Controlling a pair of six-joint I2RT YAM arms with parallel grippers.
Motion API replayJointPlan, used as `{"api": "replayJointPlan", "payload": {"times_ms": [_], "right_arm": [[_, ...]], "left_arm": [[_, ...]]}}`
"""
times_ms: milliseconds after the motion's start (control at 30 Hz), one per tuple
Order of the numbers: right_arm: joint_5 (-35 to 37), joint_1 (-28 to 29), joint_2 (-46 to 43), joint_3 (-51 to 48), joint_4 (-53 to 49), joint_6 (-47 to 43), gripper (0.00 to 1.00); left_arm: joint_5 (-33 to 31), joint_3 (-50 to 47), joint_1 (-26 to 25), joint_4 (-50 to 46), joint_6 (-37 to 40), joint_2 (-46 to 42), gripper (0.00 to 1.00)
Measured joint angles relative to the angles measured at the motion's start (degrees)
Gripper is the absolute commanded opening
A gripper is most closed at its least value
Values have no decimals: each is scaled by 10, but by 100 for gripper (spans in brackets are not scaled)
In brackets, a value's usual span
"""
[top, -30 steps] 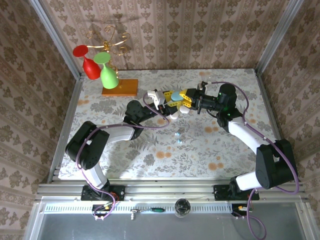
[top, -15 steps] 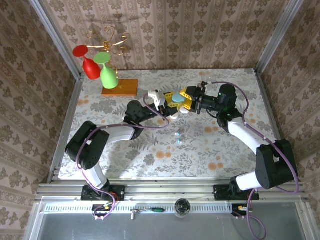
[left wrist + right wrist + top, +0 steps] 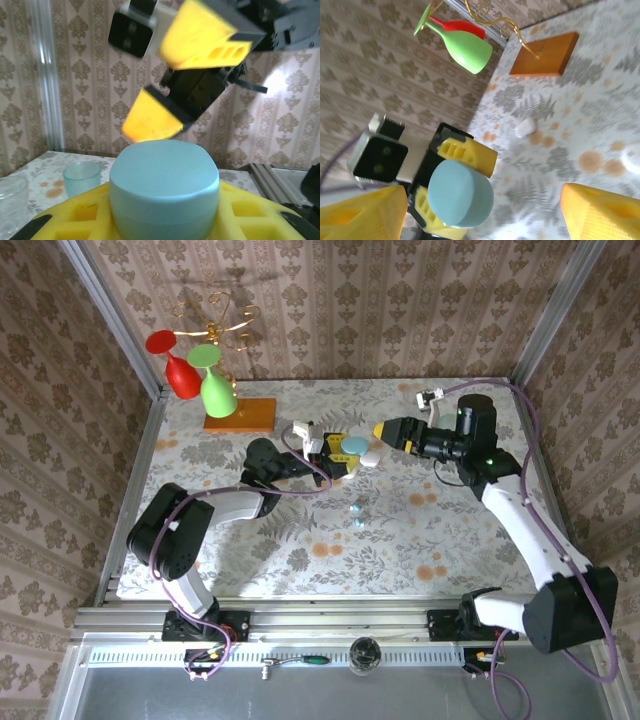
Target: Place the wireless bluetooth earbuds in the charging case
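The light-blue charging case is lifted off the table with its lid down, and my left gripper is shut on it. From the left wrist the case sits between the yellow fingers. My right gripper hangs just right of the case, open and apart from it. Its yellow fingers stand wide on either side of the case. Two tiny pale earbuds lie on the table nearer the arms, below the case.
A stand with a red and a green glass on a wooden base sits at the back left. A white pebble-like item lies just under the case. A teal cup stands on the table behind my left gripper.
My right gripper has opened, let go of the case and drawn back to the right. The left gripper keeps hold of the case and has shifted slightly.
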Motion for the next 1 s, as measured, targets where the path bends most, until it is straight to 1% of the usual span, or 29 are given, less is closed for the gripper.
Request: {"api": "replayJointPlan", "payload": {"times_ms": [67,167,233,333,433,600,833,1000], "right_arm": [[25,26,-23,15,-53,-94,85],[80,85,-47,23,-111,-219,89],[118,122,-52,23,-131,-280,89],[157,141,-52,23,-145,-336,89],[190,140,-48,23,-146,-368,89],[216,140,-26,24,-145,-389,87],[254,139,-22,29,-139,-387,84],[258,131,-22,34,-124,-363,82]], "left_arm": [[13,-1,0,0,-5,-1,30],[28,-1,-1,0,-12,-1,29],[36,-1,-1,0,-16,-1,29],[39,-1,-5,0,-16,-1,29],[39,-1,-12,0,-16,-1,28],[40,-2,-16,-3,-16,-1,28],[28,-14,-15,-4,-15,-2,28],[21,-21,-15,-5,-14,-2,28]]}}
